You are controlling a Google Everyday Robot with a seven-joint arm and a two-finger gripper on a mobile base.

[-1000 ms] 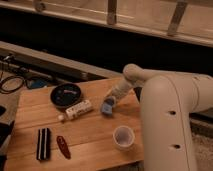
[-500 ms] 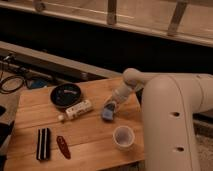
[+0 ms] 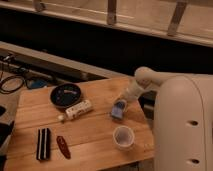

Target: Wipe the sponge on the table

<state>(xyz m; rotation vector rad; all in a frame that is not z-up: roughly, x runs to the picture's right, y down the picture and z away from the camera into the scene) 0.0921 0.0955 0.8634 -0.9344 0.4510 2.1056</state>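
Gripper (image 3: 122,103): right-centre of table (image 3: 95,131), jaws clamped on sponge (image 3: 119,110).
Sponge: held in the jaws, beyond white cup (image 3: 123,137).
Progress: looks mid-wipe; area covered unknowable.

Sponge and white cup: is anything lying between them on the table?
Nothing: the camera view shows bare table between the sponge and the cup. The gripper is at the sponge's far side, away from that stretch.

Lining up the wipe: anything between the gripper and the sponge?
Nothing visible: the gripper is closed on the sponge. The white cup stands close by, nearer the camera.
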